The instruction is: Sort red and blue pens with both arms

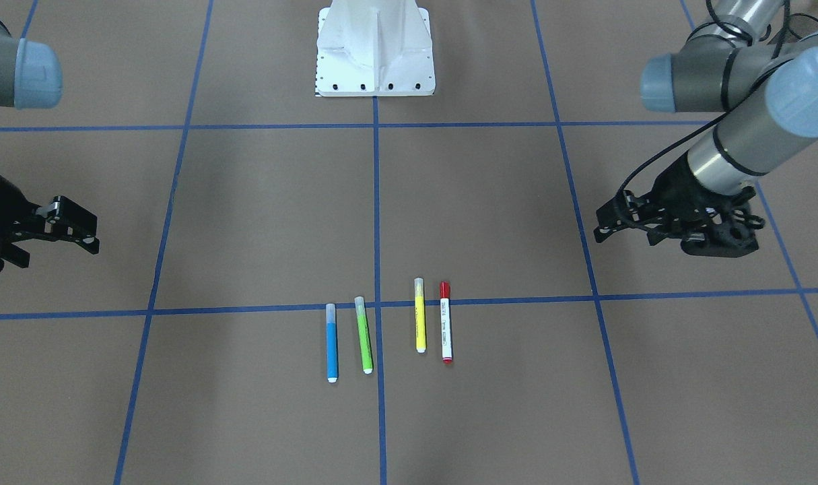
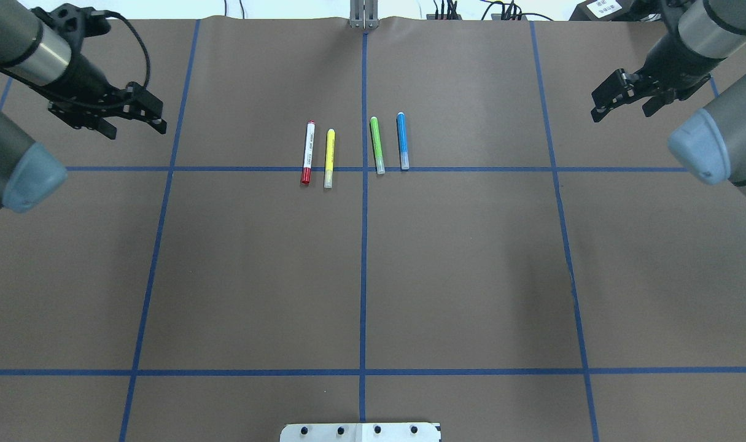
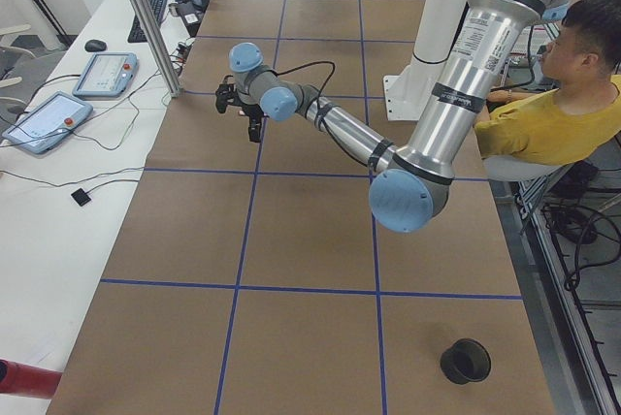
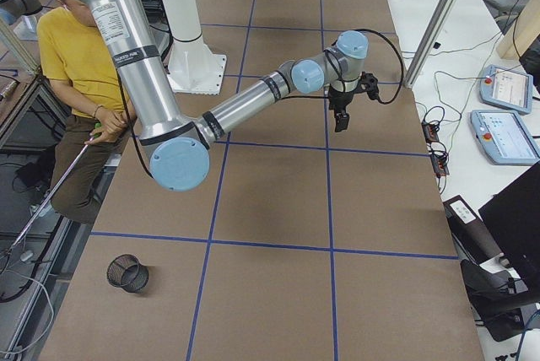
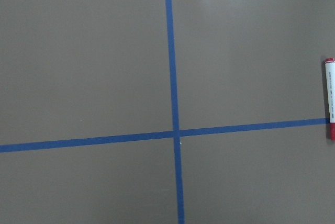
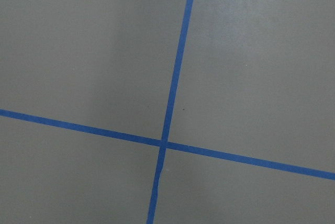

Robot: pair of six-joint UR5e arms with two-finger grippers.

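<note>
On the brown table (image 2: 256, 276), astride the middle tape line (image 2: 363, 276), four markers are laid side by side in a loose row, none touching. At the end on the robot's left lies the red pen (image 2: 308, 152), white-barrelled and just beside the yellow marker (image 2: 329, 158). At the other end lies the blue pen (image 2: 403, 140), next to the green marker (image 2: 377, 145).

The left gripper (image 2: 133, 126) and right gripper (image 2: 621, 110) are poised well apart from the row, one over each side of the table. Both appear to be spread wide with nothing between the fingers, though the black parts are hard to read against one another. No sorting is judged to have begun.

Both pens can be expected to be light, stiff and smooth, and apt to roll if nudged sideways. Each is best taken at mid-barrel, with the fingers closed across its width and care taken that the neighbouring marker is not caught. The red pen is judged to fall to the left arm, the blue to the right.
</note>
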